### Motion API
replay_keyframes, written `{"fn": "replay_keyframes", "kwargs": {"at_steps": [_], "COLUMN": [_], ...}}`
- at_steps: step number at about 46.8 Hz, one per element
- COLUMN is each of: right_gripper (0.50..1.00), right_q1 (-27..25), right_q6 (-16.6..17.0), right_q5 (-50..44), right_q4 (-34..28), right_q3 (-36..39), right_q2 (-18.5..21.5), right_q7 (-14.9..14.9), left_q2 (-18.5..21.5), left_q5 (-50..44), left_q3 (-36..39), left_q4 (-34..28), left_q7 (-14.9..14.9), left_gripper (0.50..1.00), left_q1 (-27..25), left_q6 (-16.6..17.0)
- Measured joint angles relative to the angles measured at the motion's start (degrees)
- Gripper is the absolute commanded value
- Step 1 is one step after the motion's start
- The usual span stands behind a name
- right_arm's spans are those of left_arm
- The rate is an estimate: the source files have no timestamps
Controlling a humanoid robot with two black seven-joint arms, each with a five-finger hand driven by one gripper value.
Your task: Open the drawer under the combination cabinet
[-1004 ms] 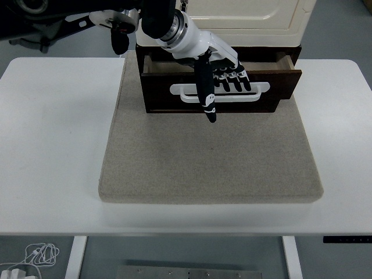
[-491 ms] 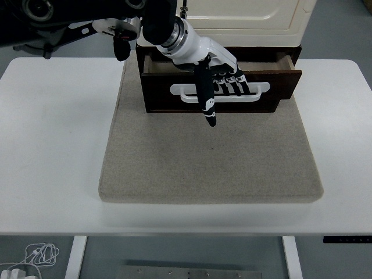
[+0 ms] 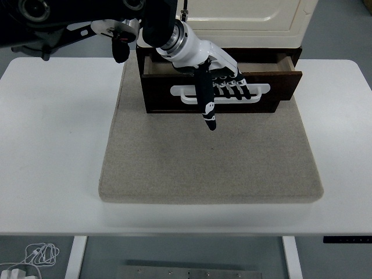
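Half open already, drawer (image 3: pixel 221 87) at twelve o'clock; left hand (image 3: pixel 218 72) hooking fingers (image 3: pixel 232 87) through white handle (image 3: pixel 256 90), drawer staying still.

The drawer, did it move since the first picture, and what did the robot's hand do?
Hardly. The drawer sits about as far out as before. The left hand shifted slightly, its fingers staying hooked in the white handle, thumb pointing down. The cabinet, grey mat and table stayed put.
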Motion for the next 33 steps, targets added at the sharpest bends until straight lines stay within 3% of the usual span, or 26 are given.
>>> {"fn": "replay_keyframes", "kwargs": {"at_steps": [33], "right_gripper": [0.928], "right_q1": [0.00], "right_q6": [0.00], "right_q5": [0.00], "right_q4": [0.00], "right_q3": [-0.02], "right_q2": [0.00], "right_q7": [-0.02], "left_q2": [1.11], "left_q5": [-2.72], "left_q3": [-1.93], "left_q4": [-0.03], "left_q7": [0.01], "left_gripper": [1.000], "left_q1": [-0.92], "left_q6": [-2.89]}}
